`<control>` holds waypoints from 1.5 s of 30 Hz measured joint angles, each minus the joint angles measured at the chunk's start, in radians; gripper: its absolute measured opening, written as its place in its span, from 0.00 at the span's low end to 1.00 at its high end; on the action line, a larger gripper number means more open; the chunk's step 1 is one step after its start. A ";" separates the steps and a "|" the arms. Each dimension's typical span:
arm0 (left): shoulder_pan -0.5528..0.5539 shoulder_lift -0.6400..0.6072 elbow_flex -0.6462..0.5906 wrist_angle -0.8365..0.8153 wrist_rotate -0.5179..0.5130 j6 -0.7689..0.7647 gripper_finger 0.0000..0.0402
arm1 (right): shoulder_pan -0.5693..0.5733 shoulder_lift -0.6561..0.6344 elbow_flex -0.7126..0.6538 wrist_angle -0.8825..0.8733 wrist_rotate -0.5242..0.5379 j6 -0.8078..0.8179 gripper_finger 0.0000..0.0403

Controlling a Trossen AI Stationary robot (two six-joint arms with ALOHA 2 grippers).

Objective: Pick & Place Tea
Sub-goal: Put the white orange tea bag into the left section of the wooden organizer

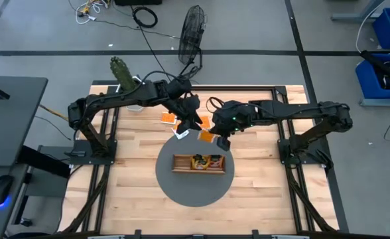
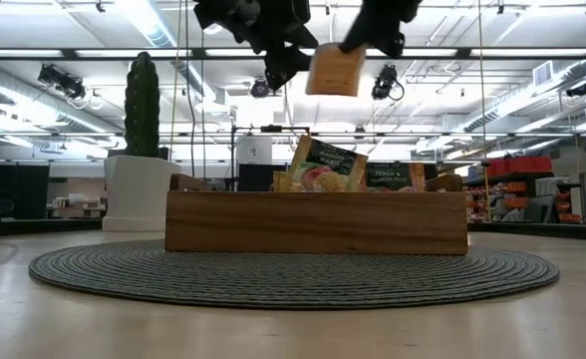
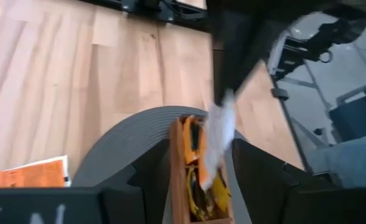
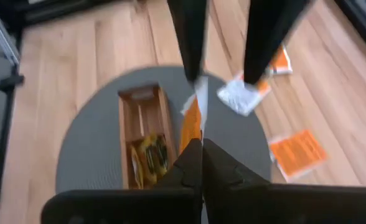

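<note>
In the low view, a tea sachet (image 2: 322, 166) standing up out of the wooden tray (image 2: 316, 221) carries dark-panel print that seems to read "MANGO"; the line beneath it is too small to read. Another sachet (image 2: 390, 177) beside it reads "PEACH &", with the second line unclear. No other lettering is legible.

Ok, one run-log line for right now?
right gripper: shut on orange sachet, above mat | left gripper: open, beside it | tray: holds several sachets
</note>
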 joint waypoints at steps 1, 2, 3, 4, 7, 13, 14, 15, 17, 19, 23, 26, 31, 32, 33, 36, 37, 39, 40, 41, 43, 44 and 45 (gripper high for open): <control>-0.002 0.000 0.000 0.001 -0.008 0.000 0.44 | 0.000 0.001 0.000 0.015 0.000 0.001 0.00; -0.005 0.000 0.000 0.003 -0.008 0.002 0.44 | 0.000 0.001 0.000 0.023 -0.001 0.003 0.00; -0.007 0.000 0.000 0.006 -0.009 0.006 0.44 | -0.001 0.001 0.000 0.033 -0.001 0.001 0.00; -0.009 0.000 0.000 0.007 -0.010 0.009 0.44 | -0.001 0.001 0.000 0.040 -0.001 -0.003 0.00; -0.014 0.000 0.000 0.006 -0.012 0.011 0.43 | -0.001 0.001 0.000 0.038 -0.001 -0.011 0.00; -0.014 0.000 0.000 0.013 -0.005 0.007 0.31 | -0.013 0.001 0.000 0.037 -0.010 0.001 0.00; -0.014 0.000 0.000 0.014 -0.005 0.008 0.29 | -0.013 0.001 0.000 0.044 -0.010 0.000 0.00; -0.014 0.000 0.000 0.014 -0.004 0.008 0.26 | -0.015 0.001 0.000 0.051 -0.010 0.003 0.00; -0.020 0.000 0.000 0.024 -0.004 0.008 0.21 | -0.017 0.001 0.000 0.056 -0.010 0.005 0.00; -0.029 0.000 0.000 0.037 -0.003 0.022 0.15 | -0.017 0.001 0.000 0.059 -0.010 0.005 0.00; -0.040 0.000 0.000 0.038 -0.002 0.044 0.02 | -0.017 0.001 0.000 0.058 -0.010 -0.007 0.00; -0.040 -0.004 0.001 0.002 -0.005 0.046 0.01 | -0.017 -0.001 0.000 0.058 -0.005 -0.008 0.05; -0.042 -0.080 -0.035 0.007 -0.095 0.051 0.01 | -0.010 -0.015 0.001 0.043 0.102 -0.009 0.17; -0.042 -0.108 -0.054 0.022 -0.101 0.050 0.01 | -0.008 -0.017 0.001 0.042 0.122 -0.002 0.19; -0.041 -0.135 -0.076 0.047 -0.104 0.047 0.01 | -0.007 -0.020 0.000 0.039 0.133 0.001 0.22; -0.039 -0.214 -0.168 0.135 -0.107 -0.008 0.00 | -0.007 -0.031 0.001 0.043 0.156 -0.001 0.28; -0.039 -0.242 -0.206 0.159 -0.107 -0.022 0.00 | -0.007 -0.032 0.001 0.046 0.164 0.000 0.30; -0.041 -0.305 -0.289 0.240 -0.112 -0.055 0.00 | -0.007 -0.036 0.001 0.042 0.173 -0.001 0.33; -0.046 -0.340 -0.334 0.268 -0.115 -0.073 0.00 | -0.007 -0.039 0.001 0.044 0.180 -0.003 0.34; -0.052 -0.369 -0.378 0.306 -0.122 -0.088 0.00 | -0.007 -0.041 0.002 0.046 0.186 -0.004 0.35; -0.066 -0.426 -0.463 0.372 -0.164 -0.122 0.00 | -0.008 -0.044 0.002 0.036 0.187 -0.014 0.36; -0.072 -0.452 -0.505 0.384 -0.183 -0.134 0.00 | -0.008 -0.045 0.002 0.037 0.187 -0.019 0.37; -0.083 -0.473 -0.538 0.401 -0.210 -0.138 0.00 | -0.008 -0.045 0.002 0.040 0.187 -0.023 0.37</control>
